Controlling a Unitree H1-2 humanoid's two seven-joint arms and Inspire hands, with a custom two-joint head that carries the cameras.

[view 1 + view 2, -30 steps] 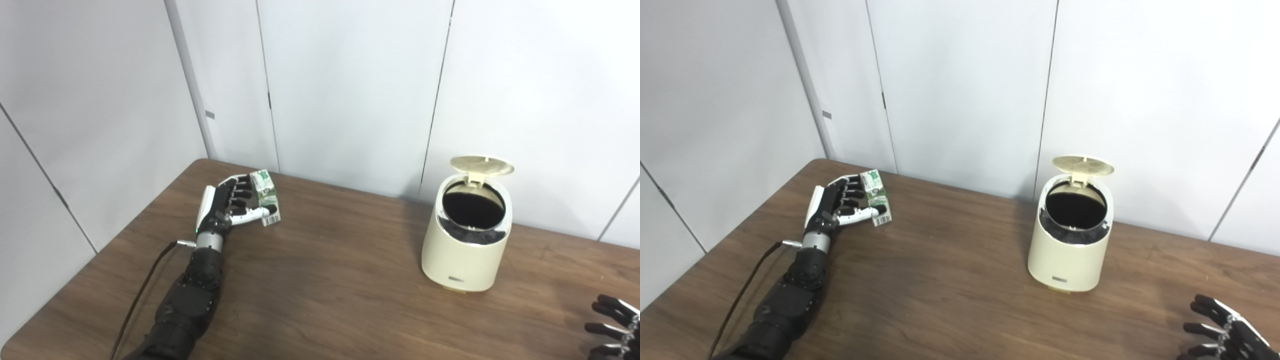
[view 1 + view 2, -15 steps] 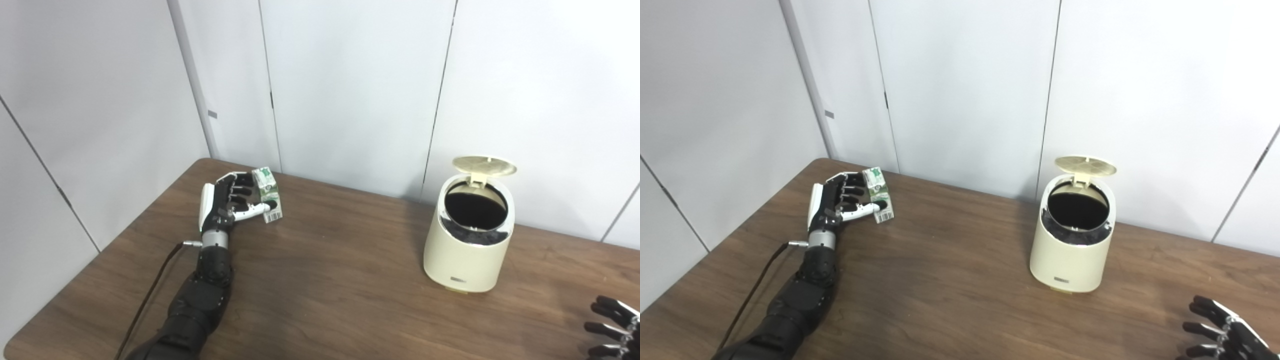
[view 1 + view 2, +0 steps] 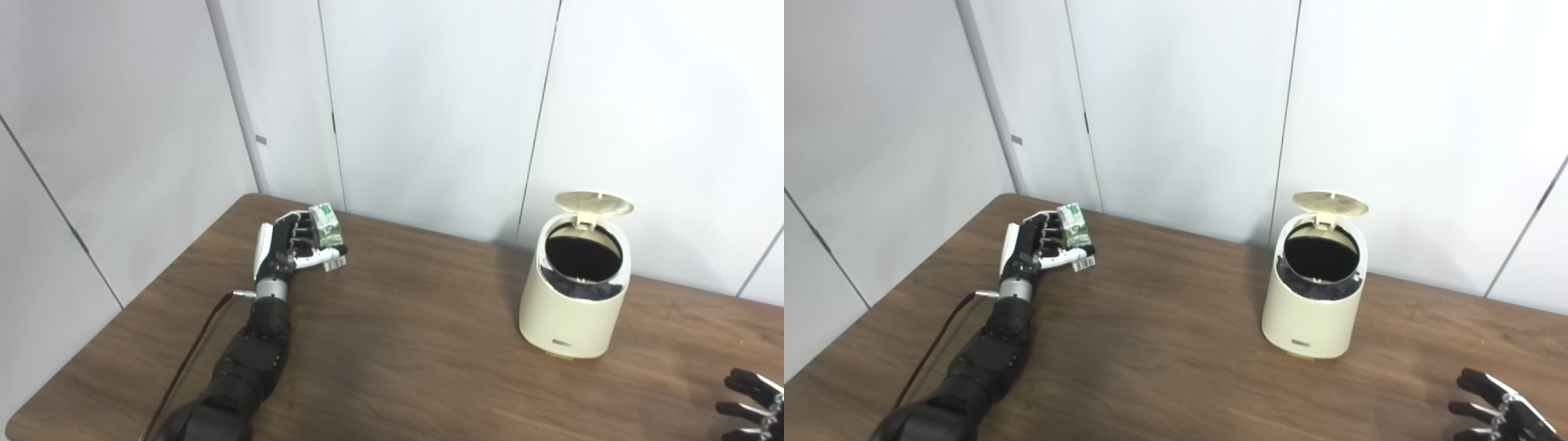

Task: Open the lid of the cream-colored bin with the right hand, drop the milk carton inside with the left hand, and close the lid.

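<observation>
Fingers of the left hand were closing round the milk carton, thumb across its front, at the far left of the desk, well apart from the cream-colored bin. Its lid stood tipped back (presumably so the carton could drop straight in). At the lower right edge the right hand waited with its fingers spread and empty, clear of the path between carton and bin.

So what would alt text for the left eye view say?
A robot's left hand closes round a small milk carton at the far left of a wooden table. A cream-colored bin stands to the right, lid up.
</observation>
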